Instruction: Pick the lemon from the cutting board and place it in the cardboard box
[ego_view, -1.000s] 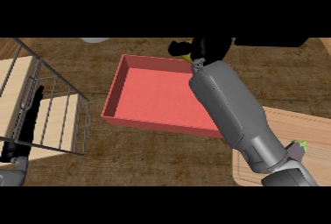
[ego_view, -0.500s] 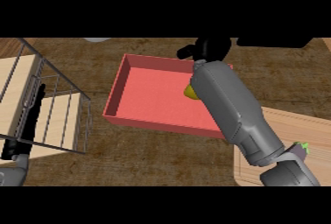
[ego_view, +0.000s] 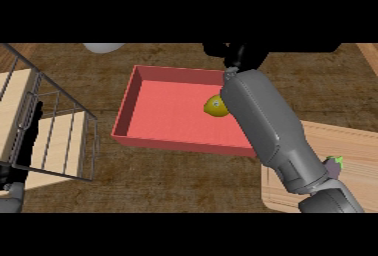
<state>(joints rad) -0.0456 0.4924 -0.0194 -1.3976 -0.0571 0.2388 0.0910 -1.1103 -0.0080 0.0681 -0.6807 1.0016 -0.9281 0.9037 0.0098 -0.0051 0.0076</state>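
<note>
— Where is the right hand (ego_view: 238, 54), and what are its fingers doing?
— It shows black at the far rim of the red box (ego_view: 140, 85), at the end of the grey forearm (ego_view: 269, 135) that slants up from the lower right. I cannot tell whether the fingers are spread or curled; too little of them shows at the upper edge.
— And the lemon (ego_view: 214, 106)?
— Inside the box, on its red floor near the right side, partly hidden behind the forearm.
— What lies around?
— The cutting board (ego_view: 351, 150) sits at the right, under the arm, with a small purple and green thing (ego_view: 334, 166) beside the elbow. A wire rack (ego_view: 55, 125) stands at the left over pale wood. A pale round thing (ego_view: 103, 47) shows at the top. The left hand (ego_view: 10, 191) is barely seen at the lower left corner.
</note>
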